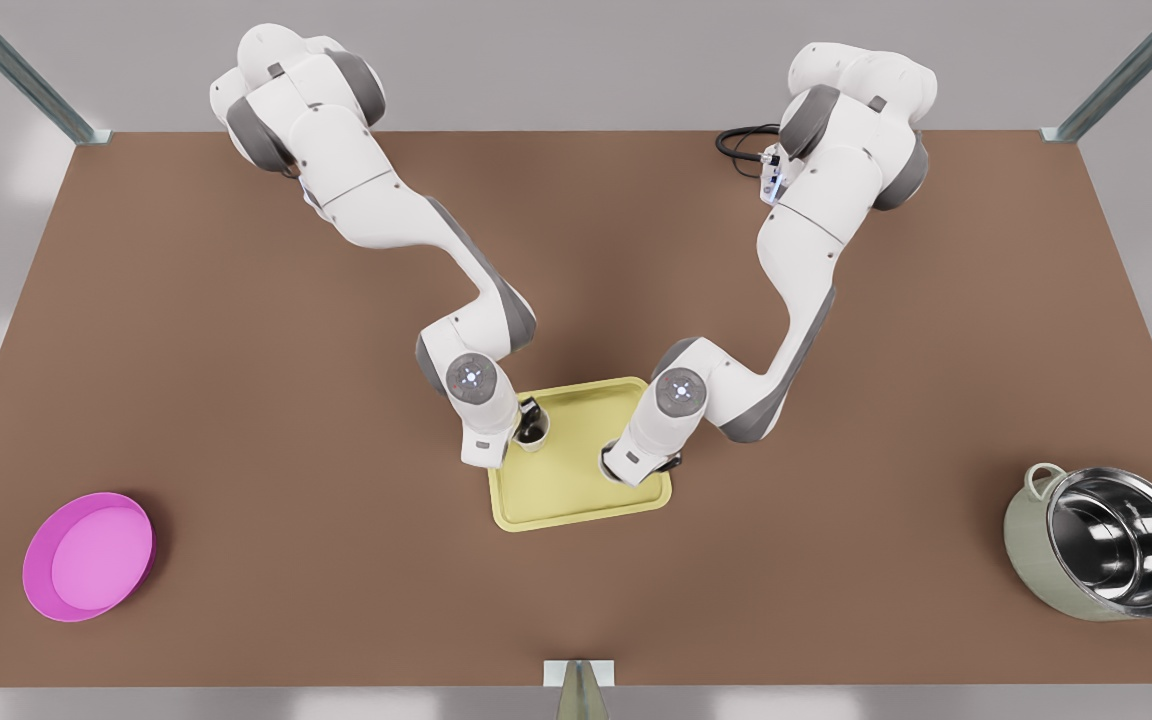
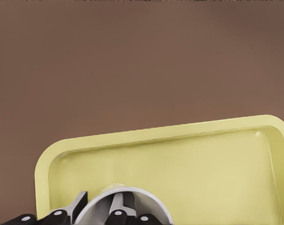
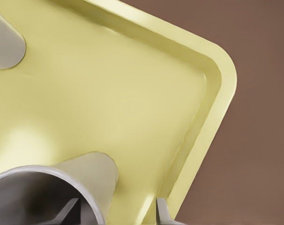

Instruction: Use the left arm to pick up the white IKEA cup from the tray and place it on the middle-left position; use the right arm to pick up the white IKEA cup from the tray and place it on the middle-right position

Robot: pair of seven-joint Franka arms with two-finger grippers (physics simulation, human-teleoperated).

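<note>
The pale yellow tray (image 1: 576, 490) lies mid-table with two white cups on it. My left gripper (image 1: 624, 472), on the arm at the front view's left, is down near the tray's left rim. In the left wrist view this gripper (image 2: 97, 208) is shut on the wall of a cup (image 2: 132, 193), one finger inside. My right gripper (image 1: 532, 425) is at the tray's right rim over the other cup (image 1: 534, 434). In the right wrist view that gripper (image 3: 116, 213) stands open astride its cup's wall (image 3: 93, 173). The left arm's cup (image 3: 3, 44) shows beyond. The middle-left and middle-right positions are unmarked brown tabletop.
A magenta bowl (image 1: 88, 555) sits near the front left corner in the front view. A steel pot (image 1: 1106, 545) stands near the front right corner. A black cable (image 1: 741, 145) lies at the back edge. A metal post (image 1: 578, 690) stands at the front edge.
</note>
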